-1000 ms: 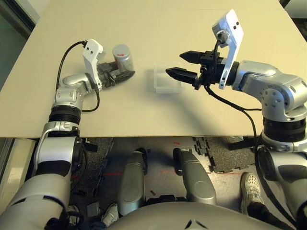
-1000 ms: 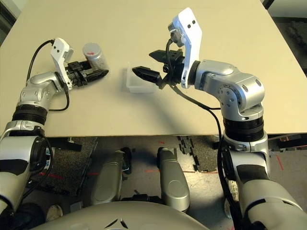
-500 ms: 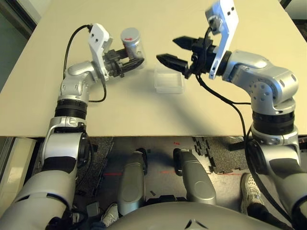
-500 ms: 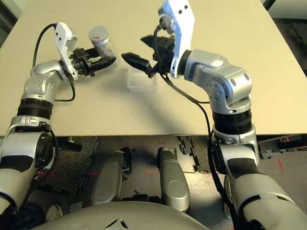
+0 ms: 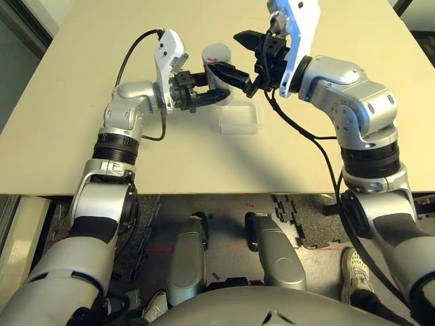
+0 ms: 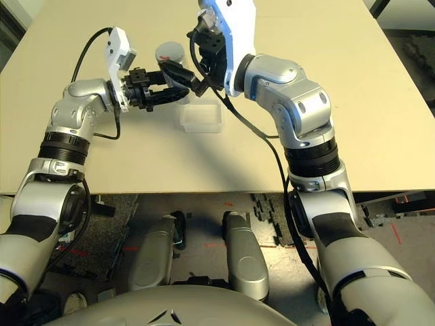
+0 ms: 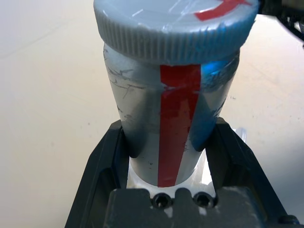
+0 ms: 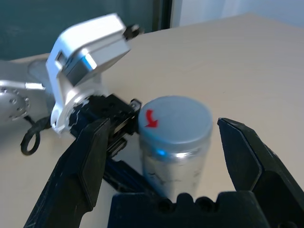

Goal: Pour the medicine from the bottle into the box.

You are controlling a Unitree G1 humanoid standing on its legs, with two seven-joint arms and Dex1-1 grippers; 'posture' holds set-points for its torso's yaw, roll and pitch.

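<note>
The bottle (image 5: 216,57) is a silver-grey cylinder with a red stripe (image 7: 176,118) and a ribbed grey cap (image 7: 175,23) on top. It stands upright in the air, just beyond the left far corner of the box (image 5: 239,120). My left gripper (image 5: 206,94) is shut on its lower body. My right gripper (image 5: 240,58) is open, one finger on each side of the capped top (image 8: 175,123), with a gap on both sides. The clear shallow box lies on the table below and between the two grippers.
The beige table (image 5: 204,163) stretches bare around the box, with its near edge (image 5: 204,193) close to me. Black cables (image 5: 299,132) hang from both wrists, and the white camera mounts (image 5: 168,54) rise above them.
My left arm has lifted the bottle off the table and carried it right, toward the box. My right gripper has swung left and farther away, and now brackets the cap.
</note>
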